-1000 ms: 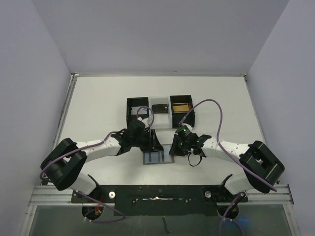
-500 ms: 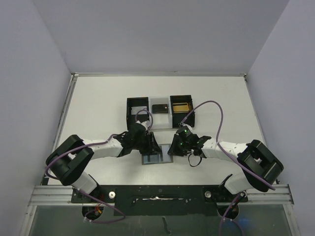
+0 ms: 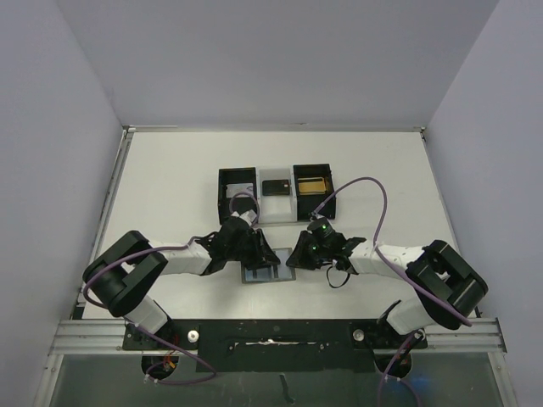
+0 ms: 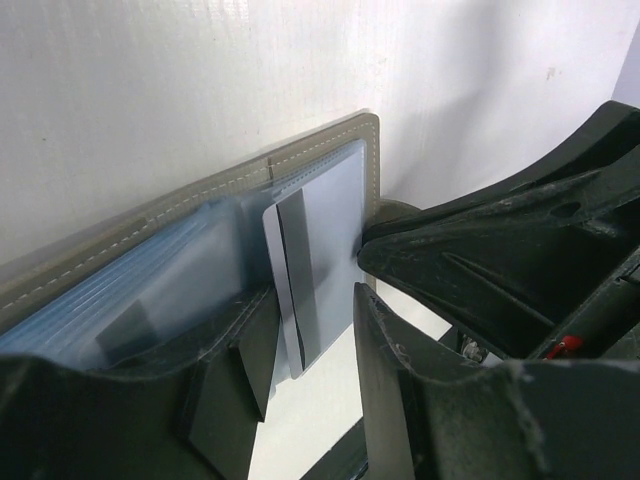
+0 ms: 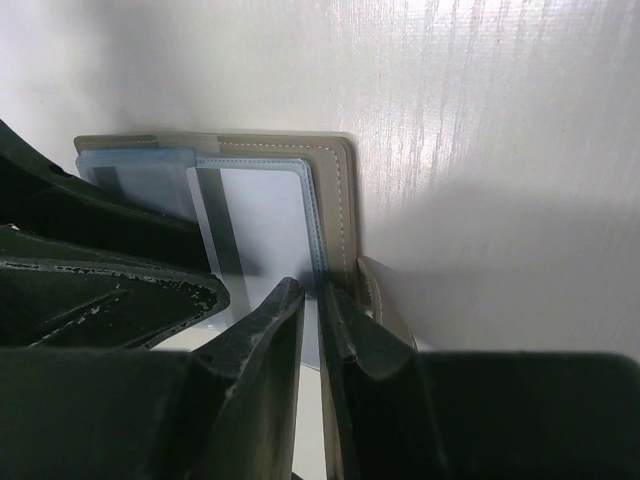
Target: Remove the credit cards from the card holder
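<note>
The grey card holder (image 3: 268, 272) lies open on the table between my two grippers. In the left wrist view its stitched grey edge (image 4: 200, 195) frames blue pockets, and a pale credit card (image 4: 322, 240) with a dark stripe sticks partly out of the right pocket. My left gripper (image 4: 312, 300) is open, with a finger on each side of that card. My right gripper (image 5: 312, 295) is shut on the right edge of the card holder (image 5: 338, 200), beside the card (image 5: 262, 215). In the top view the left gripper (image 3: 257, 253) and right gripper (image 3: 298, 257) nearly meet.
A black three-compartment tray (image 3: 237, 174) stands just beyond the grippers, with a gold object (image 3: 311, 185) in its right compartment and a dark item (image 3: 275, 186) in the middle. The right gripper's body (image 4: 520, 260) is close against my left fingers.
The left gripper has come lower and closer to the holder. The holder has shifted slightly left.
</note>
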